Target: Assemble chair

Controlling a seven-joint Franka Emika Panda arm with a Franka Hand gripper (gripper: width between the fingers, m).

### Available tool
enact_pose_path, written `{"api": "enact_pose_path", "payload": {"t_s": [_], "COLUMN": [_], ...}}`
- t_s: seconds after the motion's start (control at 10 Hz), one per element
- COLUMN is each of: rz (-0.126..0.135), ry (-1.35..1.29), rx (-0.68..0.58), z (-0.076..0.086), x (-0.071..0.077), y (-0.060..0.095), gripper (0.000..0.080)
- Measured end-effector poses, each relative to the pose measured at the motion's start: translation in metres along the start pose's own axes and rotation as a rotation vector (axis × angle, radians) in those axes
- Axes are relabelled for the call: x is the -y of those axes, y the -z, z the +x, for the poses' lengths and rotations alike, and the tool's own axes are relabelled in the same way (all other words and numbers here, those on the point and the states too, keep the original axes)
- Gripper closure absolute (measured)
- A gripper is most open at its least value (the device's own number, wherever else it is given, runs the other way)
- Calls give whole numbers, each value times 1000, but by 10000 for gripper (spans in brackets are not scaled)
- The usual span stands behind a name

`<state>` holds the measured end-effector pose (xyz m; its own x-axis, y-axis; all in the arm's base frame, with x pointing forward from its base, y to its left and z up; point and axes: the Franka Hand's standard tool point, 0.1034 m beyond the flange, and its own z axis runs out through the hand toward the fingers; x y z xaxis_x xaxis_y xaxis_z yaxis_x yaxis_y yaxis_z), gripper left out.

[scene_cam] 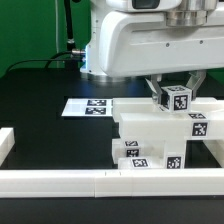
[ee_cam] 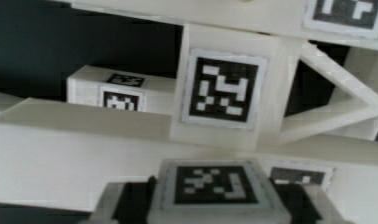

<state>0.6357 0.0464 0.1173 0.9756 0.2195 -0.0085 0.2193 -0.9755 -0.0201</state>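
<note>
Presently: gripper [scene_cam: 176,101], fingers clamped on either side of small cube [scene_cam: 178,97], tagged, at the top of the stacked white chair parts [scene_cam: 150,132]. These stand on black table [scene_cam: 40,90], between marker board [scene_cam: 90,106] and border rail [scene_cam: 100,181].

Black table [scene_cam: 40,90]: chair parts [scene_cam: 150,135], marker board [scene_cam: 90,106], rail [scene_cam: 60,180].

The chair parts [scene_cam: 160,135] sit clustered toward the exterior view's right, white, chunky and tagged. A small cube [scene_cam: 177,98] is upright just above the blocky seat [scene_cam: 145,128], perhaps resting on it. The flat frame [scene_cam: 215,108] lies behind.
</note>
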Motion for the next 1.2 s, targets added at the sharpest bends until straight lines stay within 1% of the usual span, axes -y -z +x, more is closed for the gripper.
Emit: {"api": "enact_pose_path", "payload": {"t_s": [0.2,0.3,0.4,0.5,0.6,0.7,0.8,0.9,1.2], "rz": [0,3,3,4,15,17,21,38,60], "ry": [-13,-47,-215,-304,-467,-604,-674,-816,-1060], "rx": [0,-1,-9,-12,-17,-20,-20,-17,-10], "z": [0,-1,0,0,1,2,3,3,2], "x": [0,-3,-2,-1,0,1,2,3,-5], "y": [0,0,0,0,0,0,0,0,0], "gripper": [520,520,520,520,520,520,520,520,520]}}
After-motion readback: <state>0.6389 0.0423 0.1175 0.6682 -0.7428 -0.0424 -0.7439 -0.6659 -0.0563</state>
